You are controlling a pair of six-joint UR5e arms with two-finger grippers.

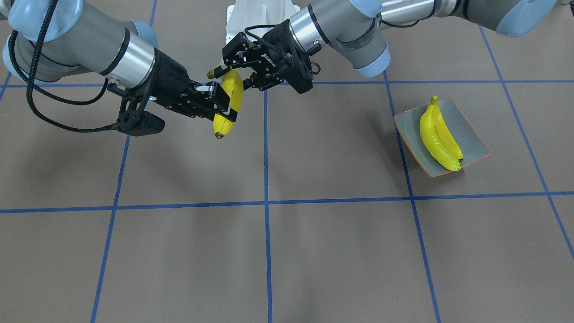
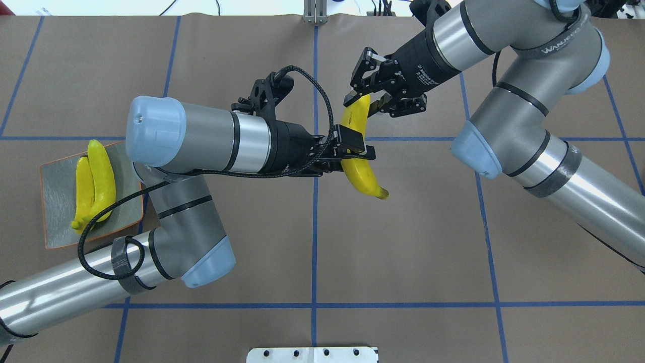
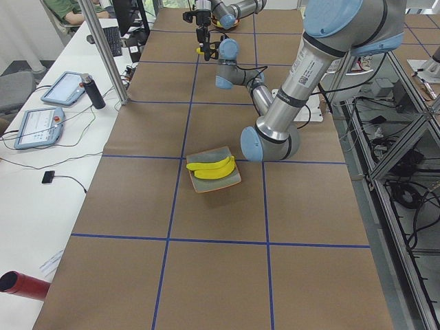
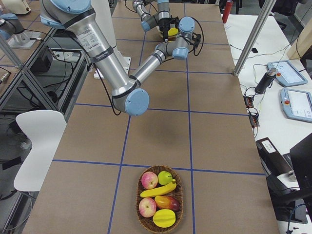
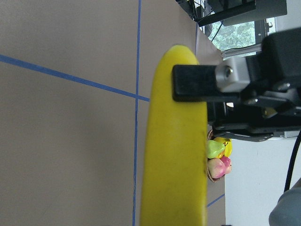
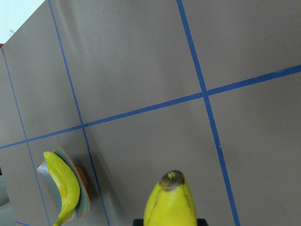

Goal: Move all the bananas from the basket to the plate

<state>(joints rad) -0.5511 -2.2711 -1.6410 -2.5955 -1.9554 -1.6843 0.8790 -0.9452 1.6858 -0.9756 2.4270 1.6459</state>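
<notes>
One banana (image 2: 364, 174) hangs in the air over the table's middle, between both arms. My right gripper (image 1: 226, 107) is shut on it near its dark tip. My left gripper (image 2: 355, 146) is closing on it closer to the stem. In the left wrist view the banana (image 5: 174, 165) fills the centre, with a right finger (image 5: 195, 87) across its far end. Two bananas (image 1: 437, 139) lie side by side on the grey-green plate (image 1: 468, 130), far to my left. The basket (image 4: 158, 200) at my right end holds one more banana (image 4: 158, 189).
The basket also holds apples, a pear and other fruit. A side table along the far edge carries tablets (image 4: 287, 73) and a dark bottle (image 3: 91, 93). My left arm's elbow (image 2: 201, 257) stands beside the plate (image 2: 55, 186). Blue tape lines grid the brown table.
</notes>
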